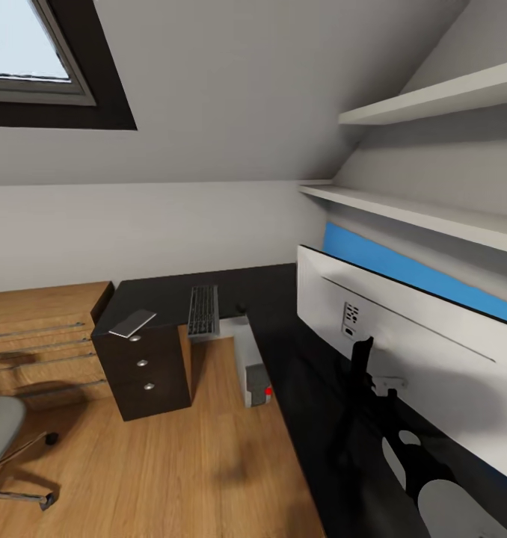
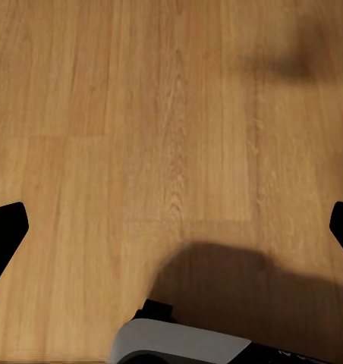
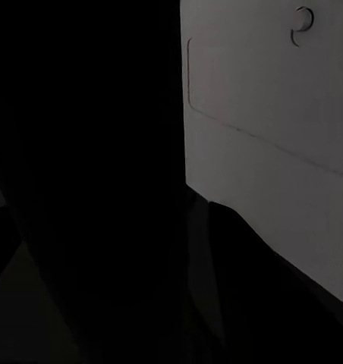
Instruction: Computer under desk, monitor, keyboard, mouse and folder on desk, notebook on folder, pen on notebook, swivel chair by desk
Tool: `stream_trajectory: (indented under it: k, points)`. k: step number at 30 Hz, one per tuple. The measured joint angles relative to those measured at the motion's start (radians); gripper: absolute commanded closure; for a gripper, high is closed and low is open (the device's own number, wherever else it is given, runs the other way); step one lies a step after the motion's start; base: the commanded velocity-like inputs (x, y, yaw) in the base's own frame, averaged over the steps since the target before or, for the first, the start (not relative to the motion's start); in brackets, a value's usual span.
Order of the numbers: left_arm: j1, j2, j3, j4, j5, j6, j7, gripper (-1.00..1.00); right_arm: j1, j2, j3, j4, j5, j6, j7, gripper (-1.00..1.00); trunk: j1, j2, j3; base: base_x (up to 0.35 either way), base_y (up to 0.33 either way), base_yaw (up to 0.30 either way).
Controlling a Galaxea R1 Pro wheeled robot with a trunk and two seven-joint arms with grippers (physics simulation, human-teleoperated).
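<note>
The glossy black L-shaped desk [image 1: 298, 373] runs from its dark drawer unit [image 1: 143, 370] round to the right. On it lies the slim keyboard [image 1: 203, 310], and the monitor [image 1: 403, 351] stands at the right with its white back [image 3: 270, 129] toward me, behind my right gripper. The light grey computer [image 1: 255, 370] stands under the desk. A small dark thing [image 1: 241, 306], perhaps the mouse, lies beside the keyboard. The grey swivel chair [image 1: 1, 437] is at the far left, apart from the desk. My left gripper [image 2: 171, 231] hangs open over the wooden floor. The right wrist view is too dark to make out fingers.
A flat grey item [image 1: 132, 323] lies on the drawer unit. A blue band [image 1: 418, 270] shows behind the monitor's top edge; I cannot tell what it is. An oak chest [image 1: 40, 340] stands left of the desk. Two wall shelves [image 1: 433, 101] hang above the monitor. Open floor [image 1: 171, 463] lies ahead.
</note>
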State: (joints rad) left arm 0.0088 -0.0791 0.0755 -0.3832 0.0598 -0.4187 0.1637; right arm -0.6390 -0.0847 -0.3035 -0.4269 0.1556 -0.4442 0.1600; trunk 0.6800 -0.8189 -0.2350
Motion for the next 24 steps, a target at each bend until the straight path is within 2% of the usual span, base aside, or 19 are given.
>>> stream_trajectory:
  k: [21,24]
  points:
    - [0.000,-0.001,-0.001,-0.002,0.000,0.000,0.000,-1.00,0.000,0.002,0.000,-0.001,-0.007,0.005,-0.004,1.00,0.000,0.000,0.000,-0.015,-0.009,0.000]
    - [0.000,-0.001,-0.001,-0.003,0.000,0.000,0.001,-1.00,0.000,0.002,0.000,-0.003,-0.007,0.006,-0.004,1.00,0.008,-0.021,-0.009,0.000,0.000,0.000]
